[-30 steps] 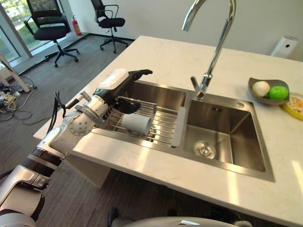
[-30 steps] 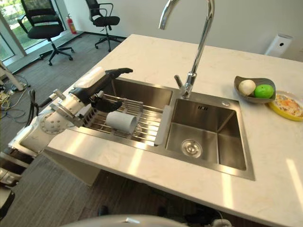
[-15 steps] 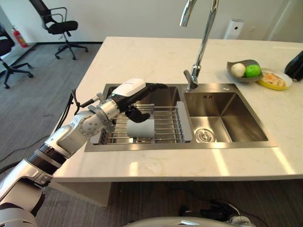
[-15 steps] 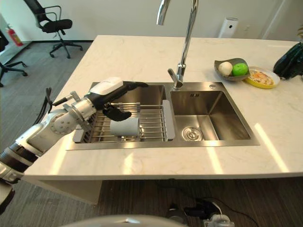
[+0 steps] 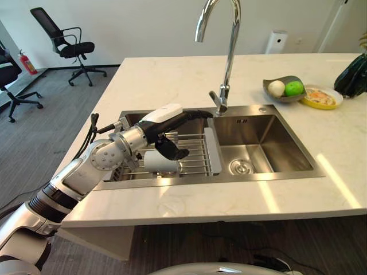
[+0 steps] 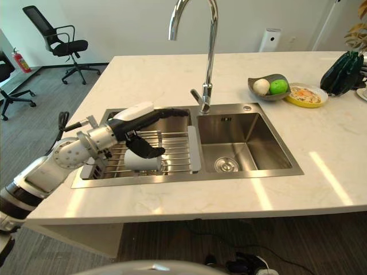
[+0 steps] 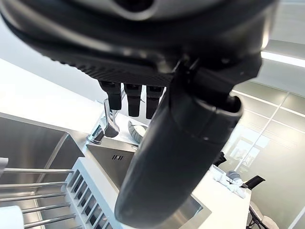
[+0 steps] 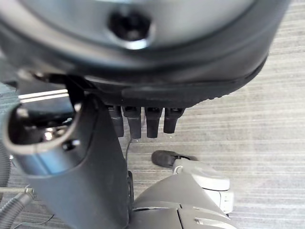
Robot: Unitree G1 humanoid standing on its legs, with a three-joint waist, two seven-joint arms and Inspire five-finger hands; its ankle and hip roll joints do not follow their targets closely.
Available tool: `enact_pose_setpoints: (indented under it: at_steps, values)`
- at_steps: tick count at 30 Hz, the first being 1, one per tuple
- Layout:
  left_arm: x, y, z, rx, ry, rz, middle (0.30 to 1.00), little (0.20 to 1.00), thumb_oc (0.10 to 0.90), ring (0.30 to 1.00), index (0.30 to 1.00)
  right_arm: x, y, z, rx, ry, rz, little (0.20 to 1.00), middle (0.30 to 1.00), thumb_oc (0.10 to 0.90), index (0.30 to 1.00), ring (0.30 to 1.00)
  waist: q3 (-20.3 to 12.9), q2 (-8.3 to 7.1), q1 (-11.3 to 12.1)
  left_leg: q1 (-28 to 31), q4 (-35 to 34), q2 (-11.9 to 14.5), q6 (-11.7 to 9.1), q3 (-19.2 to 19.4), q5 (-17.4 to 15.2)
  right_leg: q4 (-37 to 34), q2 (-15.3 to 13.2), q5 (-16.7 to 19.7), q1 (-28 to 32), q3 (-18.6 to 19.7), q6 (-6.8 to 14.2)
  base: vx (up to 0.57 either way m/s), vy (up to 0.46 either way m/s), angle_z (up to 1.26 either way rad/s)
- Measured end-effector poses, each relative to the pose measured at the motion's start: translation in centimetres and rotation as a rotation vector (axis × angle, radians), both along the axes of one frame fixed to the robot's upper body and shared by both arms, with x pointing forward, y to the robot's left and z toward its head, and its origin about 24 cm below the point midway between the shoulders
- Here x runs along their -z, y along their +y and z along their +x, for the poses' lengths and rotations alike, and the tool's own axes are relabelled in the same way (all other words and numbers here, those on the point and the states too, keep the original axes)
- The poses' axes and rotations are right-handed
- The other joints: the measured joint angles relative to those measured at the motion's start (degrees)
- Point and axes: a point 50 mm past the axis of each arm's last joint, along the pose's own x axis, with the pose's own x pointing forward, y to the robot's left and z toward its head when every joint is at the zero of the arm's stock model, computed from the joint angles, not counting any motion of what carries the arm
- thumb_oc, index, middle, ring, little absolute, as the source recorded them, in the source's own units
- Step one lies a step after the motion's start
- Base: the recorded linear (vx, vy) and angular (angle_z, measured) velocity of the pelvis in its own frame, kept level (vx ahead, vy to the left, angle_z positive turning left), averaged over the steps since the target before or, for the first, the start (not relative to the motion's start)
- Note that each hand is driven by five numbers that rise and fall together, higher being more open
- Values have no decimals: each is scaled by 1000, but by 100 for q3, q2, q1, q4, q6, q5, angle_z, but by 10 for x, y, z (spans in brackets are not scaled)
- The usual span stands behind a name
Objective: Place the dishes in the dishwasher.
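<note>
Hovering over white cup (image 5: pixel 160 163) (on sink rack (image 5: pixel 192 154)): left hand (image 5: pixel 166 123), fingers (image 5: pixel 195 114) straight, seemingly not touching.

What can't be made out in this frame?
- Cup on the rack: left hand covers its top in both eye views, so contact is unclear.
- Cup in the left wrist view: cut off by the edge.
- Yellow plate: contents too small to identify.
- Dark object: cut off by the edge.
</note>
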Motion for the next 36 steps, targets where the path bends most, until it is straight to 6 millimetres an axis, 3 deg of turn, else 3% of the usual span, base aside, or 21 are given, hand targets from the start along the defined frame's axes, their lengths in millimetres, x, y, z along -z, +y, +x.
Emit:
enact_pose_setpoints:
  at_steps: [5,15,22,36]
  values:
    - [9,5,6,-49,25,41,900,900,800,900,900,1,4,1,-30,16,11,900,900,800,900,900,-28,-27,56,5,0,-14,10,0,6,0,-11,33,5,4,-34,0,0,0]
    - [63,33,8,-203,149,191,900,900,800,900,900,1,3,-1,-58,29,0,900,900,800,900,900,-145,-26,61,22,-3,-23,20,51,20,0,-14,57,-13,68,-21,-2,-3,-2]
    - [78,44,10,-249,165,277,900,900,800,900,900,2,4,-3,-58,37,3,900,900,800,900,900,-176,-70,44,26,-24,-26,23,97,23,0,-14,77,-32,110,-12,-5,-4,-3]
    - [99,39,10,-246,168,379,900,900,800,900,900,3,6,-5,-75,50,7,900,900,800,900,900,-236,-156,-84,22,-24,-34,23,144,23,1,-14,87,-67,156,-8,0,0,0]
